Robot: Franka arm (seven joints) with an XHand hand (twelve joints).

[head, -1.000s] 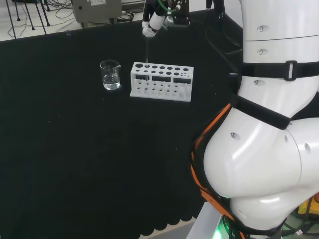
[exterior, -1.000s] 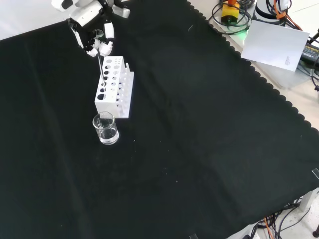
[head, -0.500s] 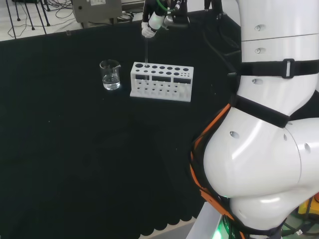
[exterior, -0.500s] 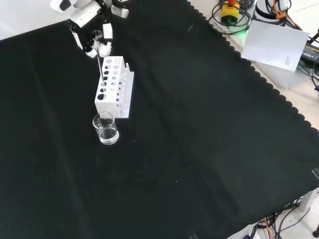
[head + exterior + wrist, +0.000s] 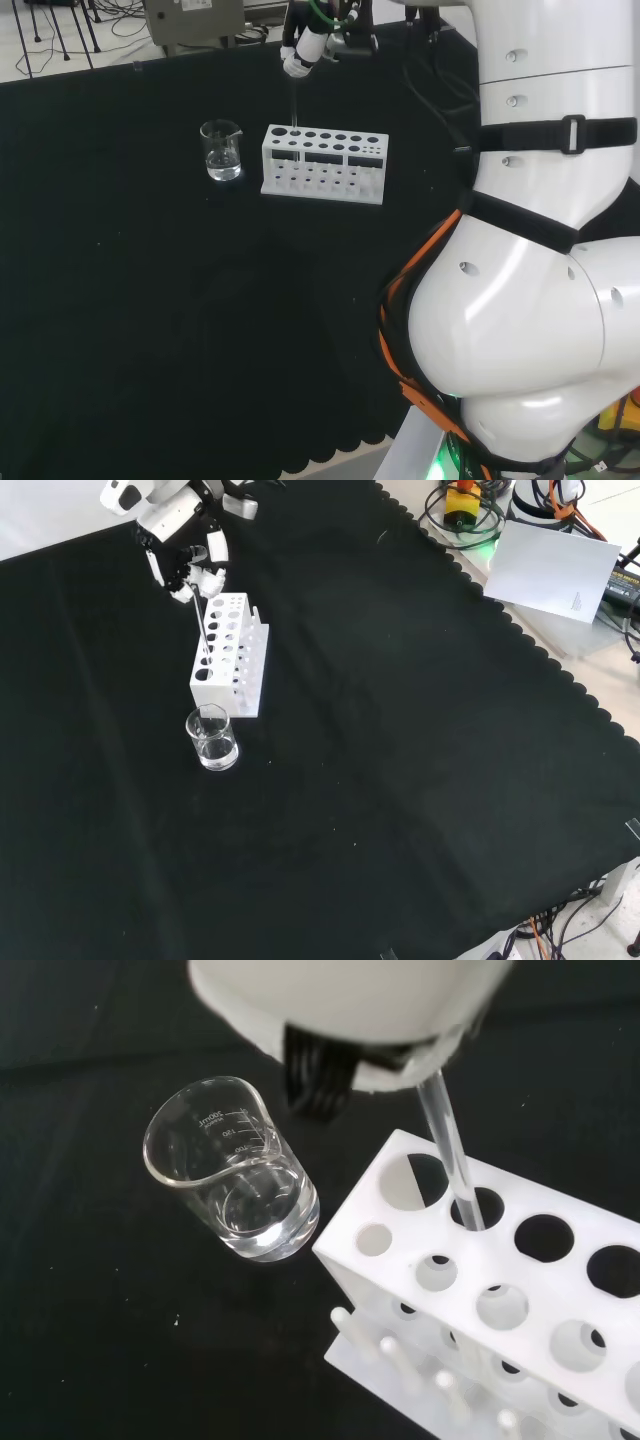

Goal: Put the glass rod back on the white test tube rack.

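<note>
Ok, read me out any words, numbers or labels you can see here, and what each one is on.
Beaker: a printed scale with numbers on the glass, too blurred to quote.
White sheet beyond the cloth's edge: a small dark mark, too small to read.
Rack and rod: no print.

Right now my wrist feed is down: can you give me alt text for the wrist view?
A clear glass rod runs down from the blurred white hand into a hole in the top of the white test tube rack, near the rack's end. A glass beaker stands apart beside that end on the black cloth.
</note>
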